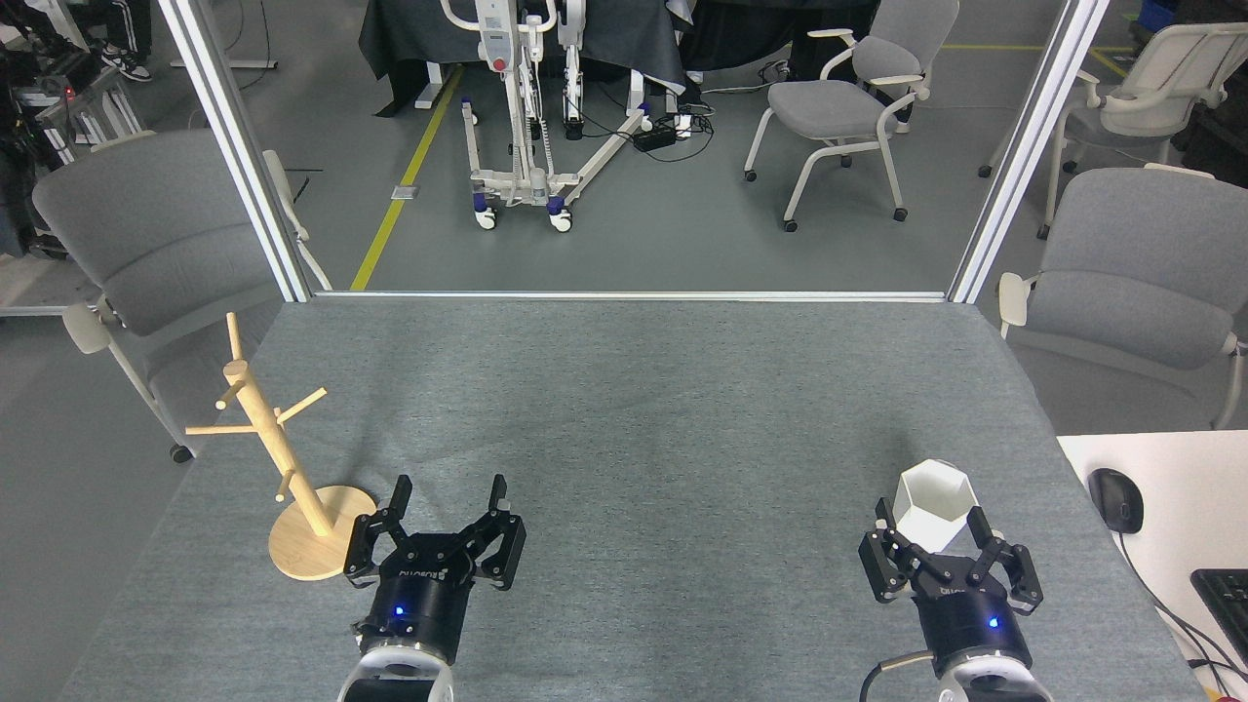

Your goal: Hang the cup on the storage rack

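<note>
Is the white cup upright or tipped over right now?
Upright. The cup stands on the grey table with its hexagonal rim facing up, between the open fingers of the right claw. Nothing visible inside.

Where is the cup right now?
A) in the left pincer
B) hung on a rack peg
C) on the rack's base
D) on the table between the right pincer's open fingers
D: the cup stands on the table between the open fingers of the right pincer, far from the storage rack.
</note>
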`<state>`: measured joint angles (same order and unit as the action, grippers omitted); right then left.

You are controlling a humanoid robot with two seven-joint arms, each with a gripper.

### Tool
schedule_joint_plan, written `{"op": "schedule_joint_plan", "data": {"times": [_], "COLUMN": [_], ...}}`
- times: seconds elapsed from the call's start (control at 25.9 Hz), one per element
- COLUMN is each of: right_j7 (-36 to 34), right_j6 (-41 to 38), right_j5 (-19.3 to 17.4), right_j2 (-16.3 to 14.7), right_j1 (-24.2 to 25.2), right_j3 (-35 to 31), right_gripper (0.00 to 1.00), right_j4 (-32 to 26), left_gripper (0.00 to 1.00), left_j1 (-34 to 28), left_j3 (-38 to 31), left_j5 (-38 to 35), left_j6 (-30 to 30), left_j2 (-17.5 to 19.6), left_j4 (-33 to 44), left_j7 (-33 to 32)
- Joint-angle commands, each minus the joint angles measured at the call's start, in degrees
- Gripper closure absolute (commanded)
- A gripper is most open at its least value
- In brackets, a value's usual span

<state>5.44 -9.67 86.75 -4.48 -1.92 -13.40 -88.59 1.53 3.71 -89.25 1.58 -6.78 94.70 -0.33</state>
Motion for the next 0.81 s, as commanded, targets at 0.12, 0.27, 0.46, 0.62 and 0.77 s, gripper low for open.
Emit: {"op": "schedule_joint_plan", "data": {"times": [0.12, 0.27, 0.46, 0.62, 0.77], "right_j7": [0.01, 0.01, -0.08, -1.49, -8.52], "right_j6": [0.0, 0.0, 0.0, -0.52, -0.52], "right_j5": [0.0, 0.0, 0.0, 0.0, -0.09], "right_j2": [-0.01, -0.01, -0.27, -2.82, -3.79], "right_j1": [-0.02, -0.02, 0.16, -0.02, -0.46], "right_j3": [-0.05, 0.04, -0.4, -2.42, -2.6], "right_gripper": [0.0, 0.0, 0.0, 0.0, 0.0], "right_j4": [0.0, 0.0, 0.18, 4.83, 9.93], "left_gripper": [0.0, 0.0, 0.01, 0.0, 0.01], "left_j1": [-0.56, -1.44, -1.53, -1.61, -1.61], "left_j3": [0.51, 1.82, 2.0, 2.0, 2.0], "left_j5": [0.21, 0.21, 0.12, 0.12, 0.21], "left_j6": [-0.43, -0.79, -0.26, -0.35, -0.17], "left_j2": [0.02, 0.1, 0.19, 0.19, 0.1], "left_j4": [-0.39, 1.01, 1.1, 0.93, 0.13], "left_j7": [1.13, 1.13, 1.13, 1.13, 1.13]}}
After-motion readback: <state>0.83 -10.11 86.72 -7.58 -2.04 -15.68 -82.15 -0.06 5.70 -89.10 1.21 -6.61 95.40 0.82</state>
